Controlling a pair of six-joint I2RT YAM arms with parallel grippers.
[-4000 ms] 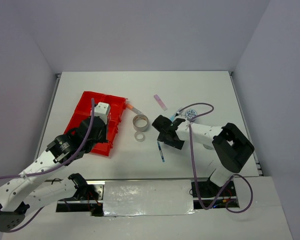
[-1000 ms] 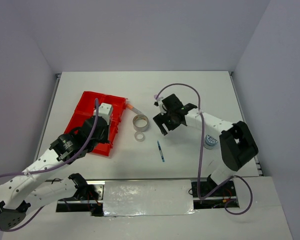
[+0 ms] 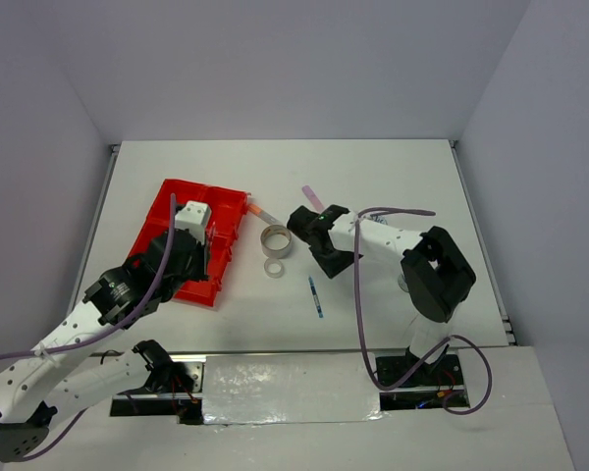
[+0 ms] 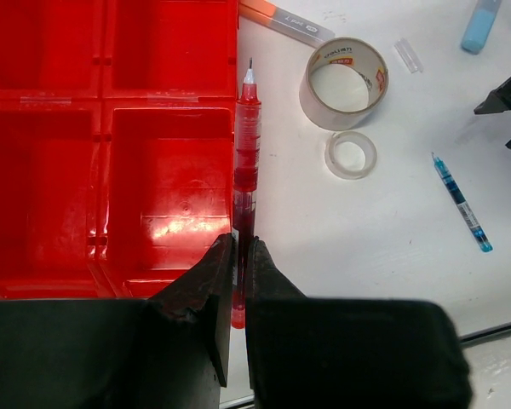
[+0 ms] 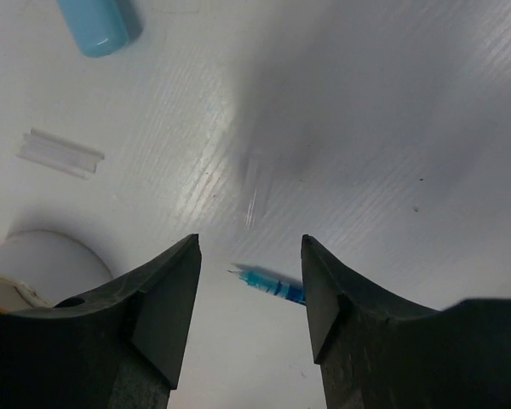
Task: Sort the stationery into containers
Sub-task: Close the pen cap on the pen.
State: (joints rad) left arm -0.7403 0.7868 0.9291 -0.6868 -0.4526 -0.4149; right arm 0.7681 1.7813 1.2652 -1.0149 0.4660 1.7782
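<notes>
My left gripper [image 4: 241,256] is shut on the rear end of a thin red pen [image 4: 245,145]. The pen hangs along the right rim of the red tray [image 4: 111,128], tip pointing away. In the right wrist view my right gripper [image 5: 251,281] is open above the table. The tip of a blue pen [image 5: 272,285] shows on the table between its fingers, untouched. From above, that blue pen [image 3: 316,296] lies just below the right gripper [image 3: 319,240]. A large tape ring [image 3: 276,240] and a small clear ring [image 3: 274,267] lie between tray and gripper.
A pink stick [image 3: 313,196] lies behind the right gripper, and an orange-and-grey item [image 3: 263,212] by the tray's far corner. A light-blue stick [image 5: 98,24] and a small clear piece [image 5: 60,153] lie ahead of the right fingers. Walls enclose the table.
The right gripper has turned and shifted slightly towards the far edge, over the blue pen, and its jaws have narrowed. The left gripper has stayed in place with the red pen.
</notes>
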